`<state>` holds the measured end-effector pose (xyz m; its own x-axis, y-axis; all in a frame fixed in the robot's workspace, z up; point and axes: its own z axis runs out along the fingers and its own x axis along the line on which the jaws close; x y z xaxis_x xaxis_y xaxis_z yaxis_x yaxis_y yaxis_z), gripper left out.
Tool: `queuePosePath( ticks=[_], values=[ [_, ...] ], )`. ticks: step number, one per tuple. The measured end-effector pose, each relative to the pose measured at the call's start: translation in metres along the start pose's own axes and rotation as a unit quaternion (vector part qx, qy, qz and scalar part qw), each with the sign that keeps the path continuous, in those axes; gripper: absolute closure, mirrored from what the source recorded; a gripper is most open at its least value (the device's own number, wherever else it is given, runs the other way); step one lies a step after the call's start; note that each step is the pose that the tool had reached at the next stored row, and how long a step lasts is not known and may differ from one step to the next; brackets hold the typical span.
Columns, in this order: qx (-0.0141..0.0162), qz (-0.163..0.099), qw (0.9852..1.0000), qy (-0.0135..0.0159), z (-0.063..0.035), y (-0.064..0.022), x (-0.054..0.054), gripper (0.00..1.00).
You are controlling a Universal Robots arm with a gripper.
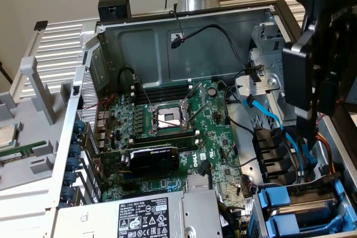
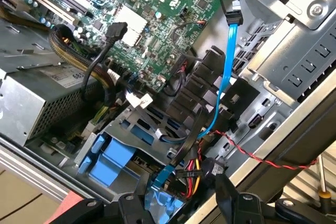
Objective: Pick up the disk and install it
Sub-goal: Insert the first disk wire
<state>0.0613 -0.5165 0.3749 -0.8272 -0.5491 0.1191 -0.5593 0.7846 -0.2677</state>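
My gripper [image 1: 310, 116] hangs at the exterior view's right, above the drive cage [image 1: 304, 207] in the open computer case. In the wrist view its two black fingers [image 2: 137, 203] stand wide apart, and the gripper [image 2: 181, 195] is open with nothing clamped; only cables and the cage show between them. Two blue-railed trays [image 2: 111, 160] sit stacked in the cage, with a grey metal strip [image 1: 308, 207] between the blue handles. I cannot tell whether either tray holds the disk; no labelled face shows.
Blue SATA cables [image 2: 229, 61] and a red-black twisted wire [image 2: 257, 156] run close under the gripper. The motherboard [image 1: 167, 132], graphics card [image 1: 153, 157] and power supply [image 1: 139, 218] fill the case floor. A processor chip [image 1: 6, 135] and memory stick [image 1: 22, 152] lie outside on the exterior view's left.
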Motion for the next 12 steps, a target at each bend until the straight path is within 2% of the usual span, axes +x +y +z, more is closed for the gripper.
queuePosePath(
  ticks=[6,12],
  values=[
    [0.0008,0.0,1.0,-0.0011,-0.0161,-0.005,0.004,0.39],
    [0.0008,0.0,1.0,-0.0013,-0.0333,-0.0171,0.011,0.39]
  ],
)
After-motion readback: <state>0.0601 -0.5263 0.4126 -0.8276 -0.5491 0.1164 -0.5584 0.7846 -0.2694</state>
